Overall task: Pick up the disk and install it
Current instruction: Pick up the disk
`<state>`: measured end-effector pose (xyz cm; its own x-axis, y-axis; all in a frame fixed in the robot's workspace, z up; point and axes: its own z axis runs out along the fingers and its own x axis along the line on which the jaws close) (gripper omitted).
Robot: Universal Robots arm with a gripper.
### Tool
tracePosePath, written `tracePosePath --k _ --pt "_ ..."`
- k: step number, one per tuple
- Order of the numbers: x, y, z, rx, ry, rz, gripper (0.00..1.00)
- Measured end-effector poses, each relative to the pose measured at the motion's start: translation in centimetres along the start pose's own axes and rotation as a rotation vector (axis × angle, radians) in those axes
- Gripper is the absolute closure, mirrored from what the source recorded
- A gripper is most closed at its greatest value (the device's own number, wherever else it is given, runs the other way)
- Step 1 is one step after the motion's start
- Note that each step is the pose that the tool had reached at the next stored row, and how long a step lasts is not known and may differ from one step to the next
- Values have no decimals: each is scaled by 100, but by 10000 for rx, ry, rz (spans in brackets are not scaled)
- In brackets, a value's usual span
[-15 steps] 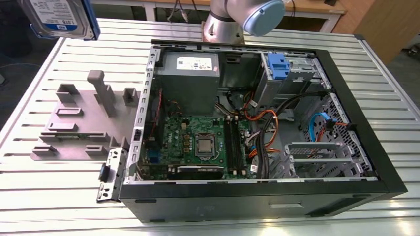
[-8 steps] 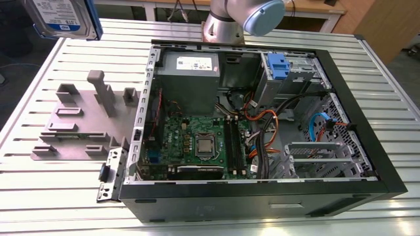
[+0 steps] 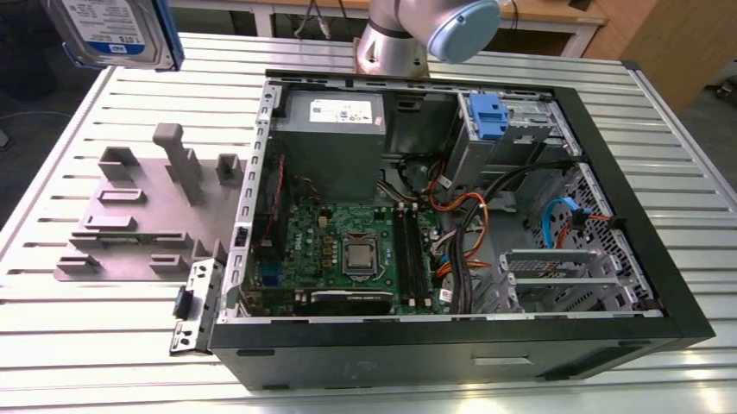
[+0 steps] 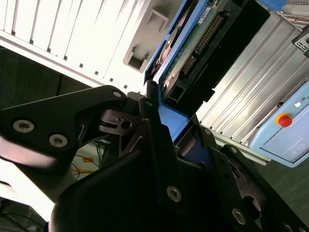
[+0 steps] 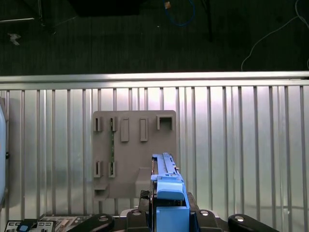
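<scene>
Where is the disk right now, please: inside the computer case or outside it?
Outside. The disk hangs above the table, to the exterior view's left of the open case, clamped in the gripper.

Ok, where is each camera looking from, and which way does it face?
Exterior view: off the arm, high, looking down on the computer case and fixture plate; the arm and disk show.
First wrist view: at the wrist, facing down past gripper and disk onto the fixture plate.
Second wrist view: at the wrist, close on the gripper, shut on the disk.
All three share disk and fixture plate.
</scene>
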<state>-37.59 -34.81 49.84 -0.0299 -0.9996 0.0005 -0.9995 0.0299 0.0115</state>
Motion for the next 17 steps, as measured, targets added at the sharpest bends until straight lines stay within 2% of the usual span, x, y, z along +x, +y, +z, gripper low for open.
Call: tracePosePath --k 17 --pt "87 -93 -1 -1 0 26 64"
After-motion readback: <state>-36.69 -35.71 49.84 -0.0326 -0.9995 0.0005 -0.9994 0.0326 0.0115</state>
